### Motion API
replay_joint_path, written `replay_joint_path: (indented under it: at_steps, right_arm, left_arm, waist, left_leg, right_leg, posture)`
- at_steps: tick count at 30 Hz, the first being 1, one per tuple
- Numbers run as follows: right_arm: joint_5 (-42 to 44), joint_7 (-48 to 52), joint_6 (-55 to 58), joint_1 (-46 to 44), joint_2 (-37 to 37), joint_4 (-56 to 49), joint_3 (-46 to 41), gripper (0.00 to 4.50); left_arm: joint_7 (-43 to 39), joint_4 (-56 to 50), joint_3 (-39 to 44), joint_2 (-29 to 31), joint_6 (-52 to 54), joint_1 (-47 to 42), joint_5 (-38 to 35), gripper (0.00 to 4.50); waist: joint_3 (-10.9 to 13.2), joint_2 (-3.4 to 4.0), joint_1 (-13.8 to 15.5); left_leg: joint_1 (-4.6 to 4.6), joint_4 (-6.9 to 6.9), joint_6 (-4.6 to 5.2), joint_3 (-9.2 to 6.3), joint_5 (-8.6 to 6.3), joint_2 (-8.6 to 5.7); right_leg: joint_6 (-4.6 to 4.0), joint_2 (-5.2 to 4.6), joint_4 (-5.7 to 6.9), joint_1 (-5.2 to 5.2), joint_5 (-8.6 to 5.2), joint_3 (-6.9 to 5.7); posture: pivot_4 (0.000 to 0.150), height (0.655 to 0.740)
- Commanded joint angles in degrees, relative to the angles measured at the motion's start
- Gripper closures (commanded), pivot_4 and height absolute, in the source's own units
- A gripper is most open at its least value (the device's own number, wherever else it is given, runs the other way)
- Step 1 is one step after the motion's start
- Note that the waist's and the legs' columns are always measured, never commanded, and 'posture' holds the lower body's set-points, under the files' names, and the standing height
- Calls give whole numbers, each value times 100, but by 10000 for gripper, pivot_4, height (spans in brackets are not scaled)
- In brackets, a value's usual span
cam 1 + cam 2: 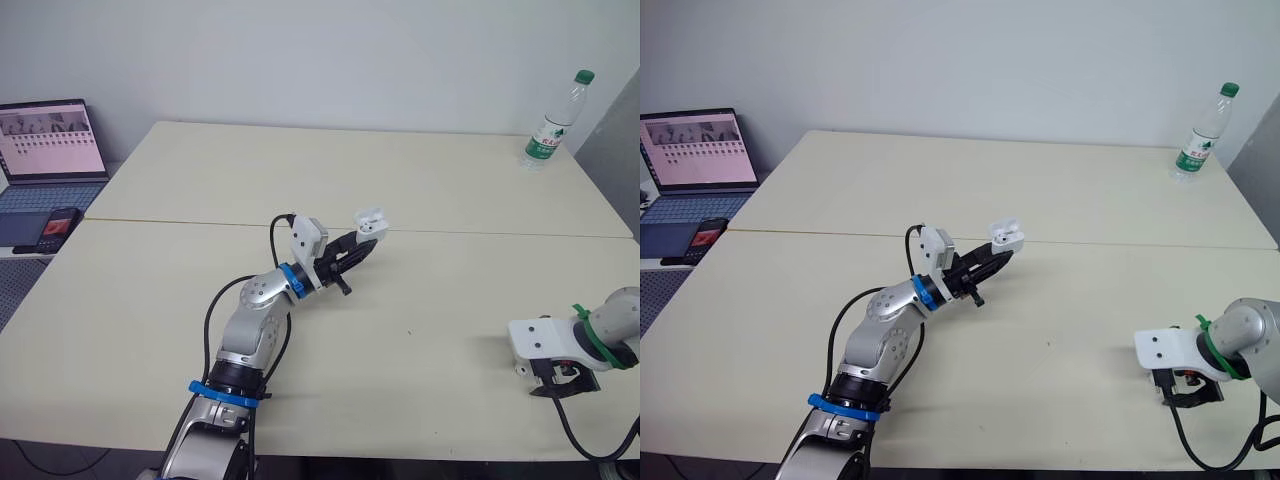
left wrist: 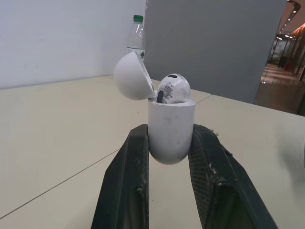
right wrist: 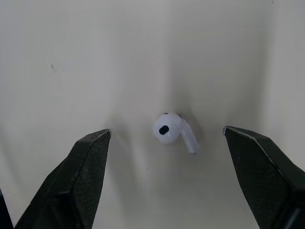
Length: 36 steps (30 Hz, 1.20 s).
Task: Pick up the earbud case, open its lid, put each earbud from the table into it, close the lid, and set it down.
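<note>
My left gripper [image 1: 362, 240] is shut on the white earbud case [image 1: 371, 222], held above the middle of the table. In the left wrist view the case [image 2: 171, 131] sits between the two black fingers [image 2: 128, 176] with its lid [image 2: 133, 76] swung open, and one earbud [image 2: 173, 88] sticks out of the top. My right gripper [image 3: 167, 143] is open and points down at the table near the front right edge. A second white earbud [image 3: 172, 130] lies on the table between its spread fingers [image 3: 83, 162], touching neither.
A plastic water bottle [image 1: 553, 122] with a green cap stands at the table's far right corner. A laptop [image 1: 50, 145] and a phone [image 1: 55, 228] sit on a side surface to the left. A seam [image 1: 480, 232] runs across the cream table.
</note>
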Motion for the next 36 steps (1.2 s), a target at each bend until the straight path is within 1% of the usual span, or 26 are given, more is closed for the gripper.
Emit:
replay_joint_path:
  at_steps: [1,2,5,10,20,36]
  right_arm:
    - [-85,85,-135,-177,44,101,17,5595]
    - [-102,98,-155,-209,65,137,42,5595]
    - [-100,140,-117,-292,141,184,73,11091]
    - [-142,134,-98,-393,259,217,121,28876]
    - [-114,178,-120,-310,258,103,107,28876]
    - [-29,216,-541,-251,279,120,90,28876]
  left_arm:
    - [0,-192,2,-28,-93,-77,-14,37164]
    - [3,-198,1,-29,-92,-74,-15,37164]
    - [3,-194,11,-19,-98,-69,-15,37164]
    - [-3,-176,20,-6,-115,-55,-12,37164]
    - [-42,-117,22,0,-150,-61,-13,37164]
    - [-20,-209,5,19,-72,-47,-12,37164]
  waist:
    - [0,0,-1]
    - [0,0,-1]
    - [0,0,-4]
    - [0,0,-5]
    - [0,0,-5]
    - [0,0,-5]
  left_leg:
    - [0,0,0,0,0,0]
    - [0,0,0,-1,0,0]
    - [0,0,0,-1,0,0]
    - [0,0,0,-2,0,1]
    - [0,0,0,-2,0,1]
    - [0,1,0,-2,0,1]
  right_leg:
    - [0,0,0,0,0,0]
    - [0,1,1,0,0,0]
    - [0,2,1,0,0,0]
    - [-1,3,1,0,0,0]
    - [-1,3,2,0,1,0]
    - [-1,3,3,0,1,0]
  posture:
    - [1500,7362]
    - [1500,7362]
    - [1500,7362]
    - [1500,7362]
    - [1500,7362]
    - [1500,7362]
